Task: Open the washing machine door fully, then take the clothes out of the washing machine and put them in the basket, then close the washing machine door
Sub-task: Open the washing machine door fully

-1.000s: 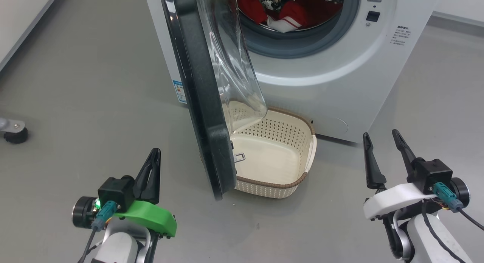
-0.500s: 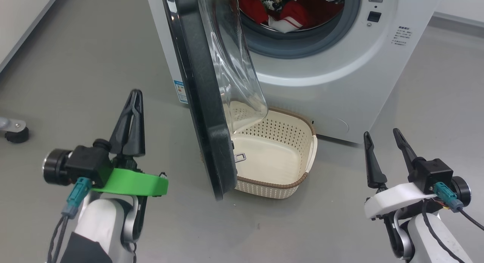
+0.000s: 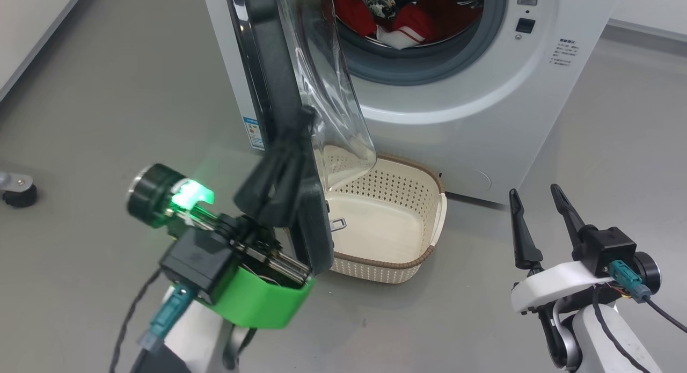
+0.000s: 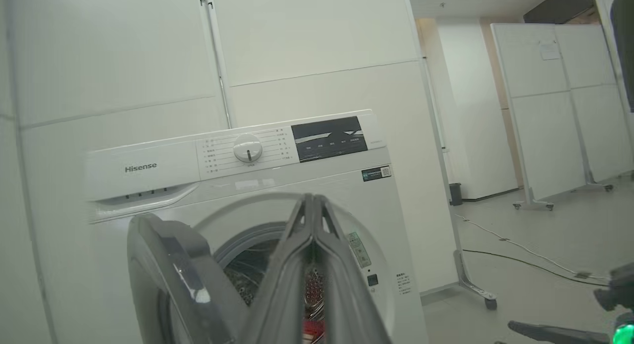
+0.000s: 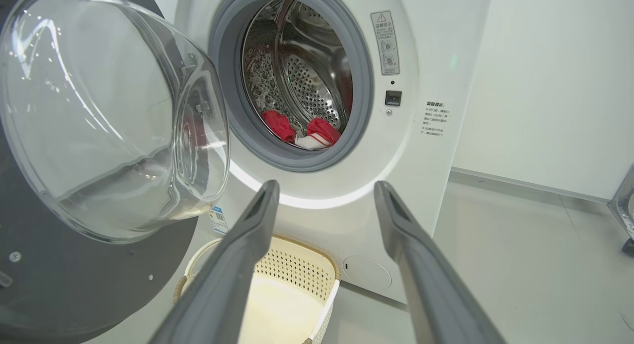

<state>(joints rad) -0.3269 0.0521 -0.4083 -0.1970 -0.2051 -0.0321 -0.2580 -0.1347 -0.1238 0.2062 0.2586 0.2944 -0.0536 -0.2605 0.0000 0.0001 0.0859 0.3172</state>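
The washing machine (image 3: 456, 94) is a white front-loader at the top of the head view. The washing machine door (image 3: 268, 67) stands partly open and edge-on, its clear glass bowl (image 3: 333, 94) facing the drum. Red and white clothes (image 3: 413, 19) lie inside the drum. The cream basket (image 3: 375, 263) sits empty on the floor under the door. My left gripper (image 3: 300, 131) is shut and blurred, raised in front of the door's black rim. My right gripper (image 3: 536, 212) stands open at the lower right, holding nothing. In the right wrist view, the right gripper (image 5: 324, 190) points at the clothes (image 5: 297, 128) and the basket (image 5: 282, 294).
A black caster wheel (image 3: 19, 193) sits on the grey floor at far left. In the left wrist view, wheeled white partition panels (image 4: 554, 111) and a floor cable (image 4: 520, 255) lie to the right of the washing machine (image 4: 247, 185). A wall runs behind it.
My left arm has risen and swung right, from the lower left up in front of the door's rim, fingers staying shut. The right gripper has kept its place. The camera shifted slightly.
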